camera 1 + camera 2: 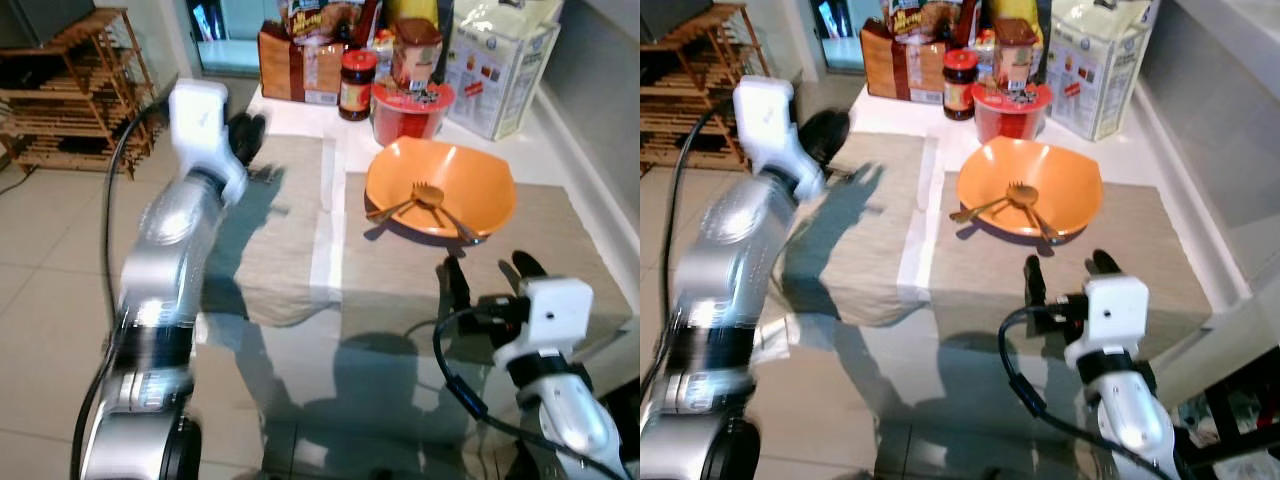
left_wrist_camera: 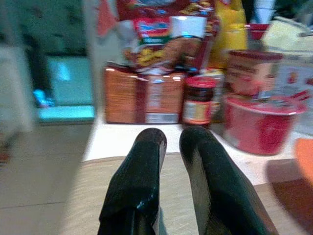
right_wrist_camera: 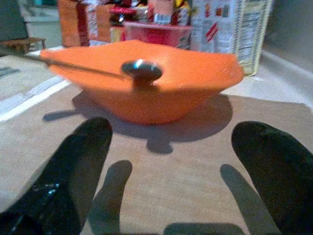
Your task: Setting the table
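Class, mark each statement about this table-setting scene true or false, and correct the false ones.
1. The orange bowl stands on a placemat. True.
2. The bowl is empty. False: a fork and a spoon lie in it.
3. The right gripper is open, short of the bowl. True.
4. The left gripper holds the red-lidded jar. False: its fingers are nearly shut on nothing, over the left placemat.
5. The red tub stands behind the bowl. True.
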{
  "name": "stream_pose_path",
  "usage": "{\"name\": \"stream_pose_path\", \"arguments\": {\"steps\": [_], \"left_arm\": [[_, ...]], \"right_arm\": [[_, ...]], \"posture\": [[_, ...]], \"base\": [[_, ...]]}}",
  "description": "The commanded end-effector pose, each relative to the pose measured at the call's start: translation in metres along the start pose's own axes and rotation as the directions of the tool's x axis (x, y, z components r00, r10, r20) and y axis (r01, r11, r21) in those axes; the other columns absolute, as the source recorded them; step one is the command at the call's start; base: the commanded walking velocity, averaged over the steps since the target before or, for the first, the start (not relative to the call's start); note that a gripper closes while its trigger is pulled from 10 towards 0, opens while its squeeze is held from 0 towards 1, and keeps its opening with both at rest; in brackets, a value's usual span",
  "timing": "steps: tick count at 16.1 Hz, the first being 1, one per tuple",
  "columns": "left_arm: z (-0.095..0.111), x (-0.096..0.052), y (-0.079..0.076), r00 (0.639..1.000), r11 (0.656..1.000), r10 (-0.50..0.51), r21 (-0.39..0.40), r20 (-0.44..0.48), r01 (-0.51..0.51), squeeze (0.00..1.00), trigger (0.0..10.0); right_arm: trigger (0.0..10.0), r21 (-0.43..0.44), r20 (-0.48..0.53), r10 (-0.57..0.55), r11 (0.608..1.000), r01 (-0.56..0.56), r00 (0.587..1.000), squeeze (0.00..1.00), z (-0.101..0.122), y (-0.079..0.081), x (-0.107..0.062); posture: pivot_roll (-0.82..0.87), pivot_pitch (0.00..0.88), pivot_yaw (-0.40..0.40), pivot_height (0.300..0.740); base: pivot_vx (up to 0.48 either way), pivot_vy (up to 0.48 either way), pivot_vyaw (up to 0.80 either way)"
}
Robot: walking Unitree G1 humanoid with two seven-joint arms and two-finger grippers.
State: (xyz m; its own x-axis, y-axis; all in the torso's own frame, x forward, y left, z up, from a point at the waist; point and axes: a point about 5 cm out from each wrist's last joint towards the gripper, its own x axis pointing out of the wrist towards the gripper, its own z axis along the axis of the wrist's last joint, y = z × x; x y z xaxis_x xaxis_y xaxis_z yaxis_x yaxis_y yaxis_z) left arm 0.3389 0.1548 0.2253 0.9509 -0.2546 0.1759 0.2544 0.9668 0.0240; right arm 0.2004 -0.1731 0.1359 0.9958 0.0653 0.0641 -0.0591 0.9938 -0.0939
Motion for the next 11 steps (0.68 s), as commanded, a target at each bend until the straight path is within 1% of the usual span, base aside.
{"name": "stream_pose_path", "arguments": {"steps": [1,2,3,4,5,6,7,8,9,11], "left_arm": [[0.008,-0.005,0.0,0.999,0.999,0.016,0.038,0.033,-0.017,0.0,10.0],[0.002,-0.01,0.0,1.0,1.0,0.022,0.019,0.007,-0.022,0.0,10.0],[-0.017,-0.029,-0.004,0.998,0.999,0.007,0.032,-0.057,-0.005,0.0,10.0],[-0.033,-0.049,-0.012,0.994,0.998,-0.03,0.05,-0.105,0.035,0.0,10.0],[-0.042,-0.064,-0.019,0.99,0.998,-0.056,0.015,-0.128,0.058,0.0,10.0],[-0.043,-0.068,-0.019,0.99,0.998,-0.056,0.007,-0.128,0.058,0.0,10.0],[-0.046,-0.075,-0.017,0.99,0.999,-0.036,-0.006,-0.135,0.035,0.0,10.0],[-0.049,-0.077,-0.016,0.989,1.0,-0.026,-0.017,-0.145,0.023,0.0,10.0],[-0.05,-0.076,-0.016,0.989,0.999,-0.025,-0.025,-0.149,0.022,0.0,10.0],[-0.045,-0.068,-0.017,0.991,1.0,-0.014,0.004,-0.134,0.015,0.0,10.0]], "right_arm": [[10.0,-0.014,0.021,-0.017,1.0,0.018,1.0,0.0,0.003,-0.001,-0.002],[10.0,-0.009,0.02,-0.023,1.0,0.023,1.0,0.0,0.003,-0.002,-0.003],[10.0,-0.009,0.026,-0.04,0.999,0.04,0.999,0.0,0.003,-0.002,-0.005],[10.0,-0.018,0.036,-0.06,0.998,0.06,0.998,0.0,0.003,-0.003,-0.006],[10.0,-0.03,0.047,-0.074,0.997,0.075,0.996,0.0,0.002,-0.004,-0.007],[10.0,-0.038,0.051,-0.078,0.996,0.08,0.996,0.0,0.002,-0.005,-0.007],[10.0,-0.04,0.045,-0.09,0.995,0.092,0.995,0.0,0.0,-0.006,-0.008],[10.0,-0.036,0.035,-0.104,0.994,0.105,0.994,0.0,-0.002,-0.007,-0.008],[10.0,-0.024,0.029,-0.115,0.993,0.116,0.993,0.0,-0.004,-0.009,-0.006],[10.0,-0.004,0.019,-0.114,0.993,0.114,0.993,0.0,-0.007,-0.008,-0.002]], "posture": [[-0.06,0.0,0.03,0.74],[-0.06,0.0,0.032,0.74],[-0.06,0.0,0.032,0.74],[-0.06,0.0,0.033,0.74],[-0.05,0.0,0.031,0.74],[-0.05,0.0,0.03,0.74],[-0.05,0.0,0.025,0.74],[-0.05,0.0,0.022,0.74],[-0.05,0.0,0.019,0.74],[-0.06,0.0,0.015,0.74]], "base": [[0.0,0.0,0.0],[0.0,0.0,0.0],[0.0,0.0,0.0],[0.0,0.0,0.0],[0.0,0.0,0.0],[0.0,0.0,0.0],[0.0,0.0,0.0],[0.0,0.0,0.0],[0.0,0.0,0.0],[0.0,0.0,0.0]]}}
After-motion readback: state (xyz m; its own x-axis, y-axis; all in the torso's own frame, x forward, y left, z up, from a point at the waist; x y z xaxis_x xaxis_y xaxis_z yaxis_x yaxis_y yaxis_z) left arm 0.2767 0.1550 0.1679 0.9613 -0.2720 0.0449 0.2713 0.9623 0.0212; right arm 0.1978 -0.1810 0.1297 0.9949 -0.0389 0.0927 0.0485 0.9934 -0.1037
